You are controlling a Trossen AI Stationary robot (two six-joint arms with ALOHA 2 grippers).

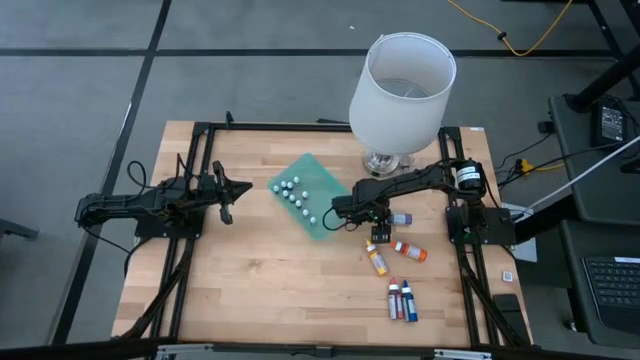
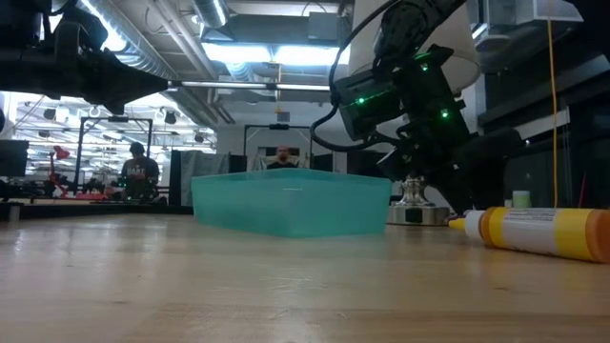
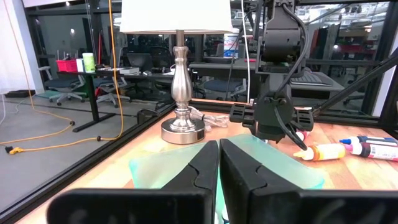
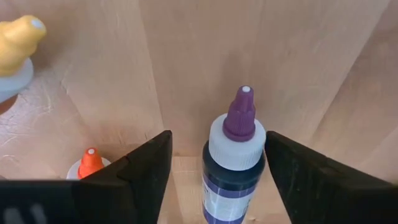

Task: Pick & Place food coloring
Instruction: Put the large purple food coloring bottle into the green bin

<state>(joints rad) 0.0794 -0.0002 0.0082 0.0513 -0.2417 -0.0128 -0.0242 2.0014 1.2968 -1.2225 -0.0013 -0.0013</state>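
Right wrist view has our right gripper straddling the purple-capped food coloring bottle lying on the table, fingers apart either side, not yet pinching, lined up to grab it. Left gripper sits closed beside the green tray, out of the way.

Worktop: pale wood planks, matt, visible grain. Tray: translucent teal plastic, smooth. Lamp base: brushed metal, slight sheen; shade white, matt. Purple-capped bottle: glossy plastic, paper label. Right pincer fingers: black matt plastic.
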